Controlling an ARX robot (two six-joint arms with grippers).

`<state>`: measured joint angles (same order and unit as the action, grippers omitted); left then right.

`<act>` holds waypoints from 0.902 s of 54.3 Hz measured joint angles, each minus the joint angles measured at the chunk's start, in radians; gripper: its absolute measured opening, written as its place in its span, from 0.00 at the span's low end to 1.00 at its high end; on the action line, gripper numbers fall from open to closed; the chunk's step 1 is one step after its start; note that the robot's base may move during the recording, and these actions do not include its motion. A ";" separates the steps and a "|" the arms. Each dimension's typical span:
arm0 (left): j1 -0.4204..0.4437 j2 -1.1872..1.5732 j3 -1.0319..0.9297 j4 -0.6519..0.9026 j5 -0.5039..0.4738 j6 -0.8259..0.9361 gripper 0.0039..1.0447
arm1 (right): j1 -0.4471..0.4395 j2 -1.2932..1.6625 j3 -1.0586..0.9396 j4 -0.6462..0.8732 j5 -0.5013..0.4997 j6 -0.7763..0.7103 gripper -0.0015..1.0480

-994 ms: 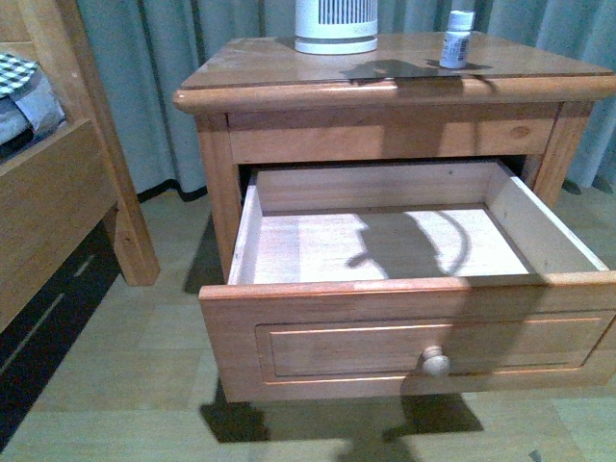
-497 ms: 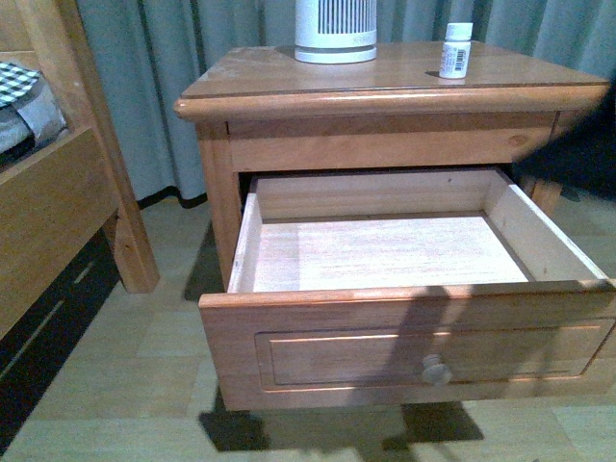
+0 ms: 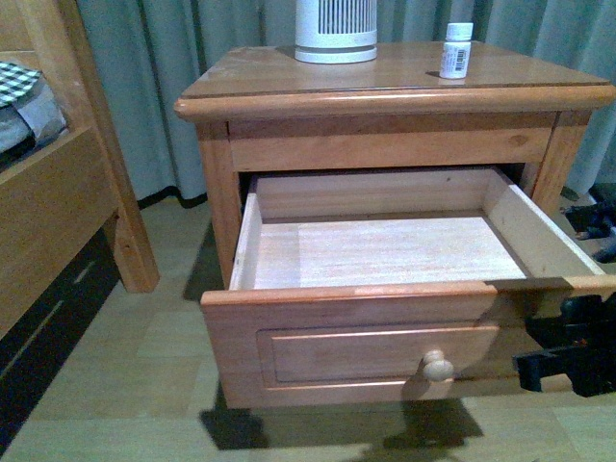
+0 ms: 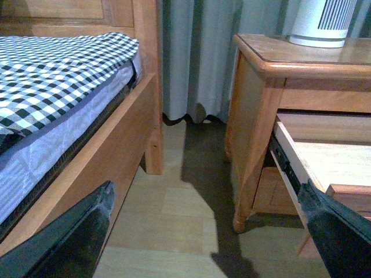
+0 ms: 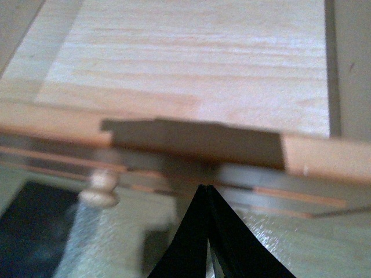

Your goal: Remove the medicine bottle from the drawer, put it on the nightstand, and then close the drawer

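Note:
The medicine bottle (image 3: 456, 50) stands upright on the nightstand (image 3: 385, 82) top, at its right, near the front edge. The drawer (image 3: 385, 252) is pulled fully out and its pale interior holds nothing. Its round knob (image 3: 436, 365) shows on the front panel, and also in the right wrist view (image 5: 99, 190). My right gripper (image 3: 568, 358) is shut and empty, low in front of the drawer front's right end, to the right of the knob; in its wrist view the gripper (image 5: 204, 188) points at the front panel. My left gripper (image 4: 206, 200) is open and empty, over the floor between bed and nightstand.
A white ribbed tower appliance (image 3: 335, 29) stands at the back of the nightstand top. A wooden bed frame (image 3: 58, 192) with checked bedding (image 4: 52, 63) is at the left. Curtains (image 3: 173, 58) hang behind. Wood-look floor (image 3: 125, 366) lies in front.
My right arm has come down from above the nightstand to low in front of the drawer front's right end. Its shadow has left the drawer interior. The bottle stays on top.

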<state>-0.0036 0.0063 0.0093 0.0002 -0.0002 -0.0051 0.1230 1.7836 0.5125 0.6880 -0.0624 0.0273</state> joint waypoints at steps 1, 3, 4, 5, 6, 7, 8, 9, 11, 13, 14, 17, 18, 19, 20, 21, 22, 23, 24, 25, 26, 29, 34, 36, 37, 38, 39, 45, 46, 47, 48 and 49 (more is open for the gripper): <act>0.000 0.000 0.000 0.000 0.000 0.000 0.94 | -0.008 0.047 0.032 0.008 0.000 -0.018 0.03; 0.000 0.000 0.000 0.000 0.000 0.000 0.94 | -0.024 0.125 0.100 0.017 0.011 -0.045 0.03; 0.000 0.000 0.000 0.000 0.000 0.000 0.94 | -0.030 0.155 0.129 0.019 0.017 -0.052 0.03; 0.000 0.000 0.000 0.000 0.000 0.000 0.94 | -0.040 0.195 0.172 0.017 0.022 -0.066 0.03; 0.000 0.000 0.000 0.000 0.000 0.000 0.94 | -0.049 0.232 0.217 0.015 0.026 -0.073 0.03; 0.000 0.000 0.000 0.000 0.000 0.000 0.94 | -0.055 0.253 0.246 0.013 0.026 -0.079 0.03; 0.000 0.000 0.000 0.000 0.000 0.000 0.94 | -0.059 0.271 0.273 0.010 0.027 -0.086 0.03; 0.000 0.000 0.000 0.000 0.000 0.000 0.94 | -0.061 0.280 0.286 0.008 0.027 -0.089 0.03; 0.000 0.000 0.000 0.000 0.000 0.000 0.94 | -0.068 0.311 0.339 0.000 0.029 -0.106 0.03; 0.000 0.000 0.000 0.000 0.000 0.000 0.94 | -0.072 0.331 0.379 -0.006 0.029 -0.116 0.03; 0.000 0.000 0.000 0.000 0.000 0.000 0.94 | -0.075 0.343 0.405 -0.012 0.029 -0.124 0.03; 0.000 0.000 0.000 0.000 0.000 0.000 0.94 | -0.081 0.372 0.470 -0.029 0.029 -0.148 0.03; 0.000 0.000 0.000 0.000 0.000 0.000 0.94 | -0.082 0.378 0.482 -0.032 0.029 -0.152 0.03; 0.000 0.000 0.000 0.000 0.000 0.000 0.94 | -0.084 0.388 0.507 -0.040 0.029 -0.155 0.03; 0.000 0.000 0.000 0.000 0.000 0.000 0.94 | -0.085 0.398 0.532 -0.050 0.029 -0.161 0.03; 0.000 0.000 0.000 0.000 0.000 0.000 0.94 | -0.087 0.402 0.544 -0.055 0.029 -0.163 0.03; 0.000 0.000 0.000 0.000 0.000 0.000 0.94 | -0.089 0.410 0.566 -0.064 0.029 -0.167 0.03; 0.000 0.000 0.000 0.000 0.000 0.000 0.94 | -0.091 0.418 0.586 -0.069 0.028 -0.177 0.03; 0.000 0.000 0.000 0.000 0.000 0.000 0.94 | -0.092 0.421 0.596 -0.072 0.027 -0.179 0.03; 0.000 0.000 0.000 0.000 0.000 0.000 0.94 | -0.094 0.429 0.615 -0.077 0.026 -0.185 0.03; 0.000 0.000 0.000 0.000 0.000 0.000 0.94 | -0.097 0.439 0.643 -0.087 0.024 -0.194 0.03; 0.000 0.000 0.000 0.000 0.000 0.000 0.94 | -0.105 0.459 0.701 -0.108 0.023 -0.219 0.03; 0.000 0.000 0.000 0.000 0.000 0.000 0.94 | -0.116 0.483 0.766 -0.138 0.021 -0.235 0.03; 0.000 0.000 0.000 0.000 0.000 0.000 0.94 | -0.121 0.491 0.786 -0.146 0.020 -0.234 0.03; 0.000 0.000 0.000 0.000 0.000 0.000 0.94 | -0.123 0.494 0.795 -0.149 0.020 -0.234 0.03; 0.000 0.000 0.000 0.000 0.000 0.000 0.94 | -0.125 0.496 0.800 -0.151 0.021 -0.234 0.03; 0.000 0.000 0.000 0.000 0.000 0.000 0.94 | -0.128 0.498 0.807 -0.154 0.021 -0.234 0.03; 0.000 0.000 0.000 0.000 0.000 0.000 0.94 | -0.143 0.505 0.818 -0.153 0.017 -0.232 0.03; 0.000 0.000 0.000 0.000 0.000 0.000 0.94 | -0.145 0.505 0.818 -0.149 0.015 -0.230 0.03; 0.000 0.000 0.000 0.000 0.000 0.000 0.94 | -0.146 0.505 0.818 -0.145 0.013 -0.229 0.03; 0.000 0.000 0.000 0.000 0.000 0.000 0.94 | -0.150 0.507 0.818 -0.135 0.006 -0.229 0.03; 0.000 0.000 0.000 0.000 0.000 0.000 0.94 | -0.151 0.507 0.818 -0.130 0.003 -0.228 0.03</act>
<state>-0.0036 0.0063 0.0093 0.0002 -0.0002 -0.0048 -0.0280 2.2906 1.3300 0.5583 -0.0593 -0.2005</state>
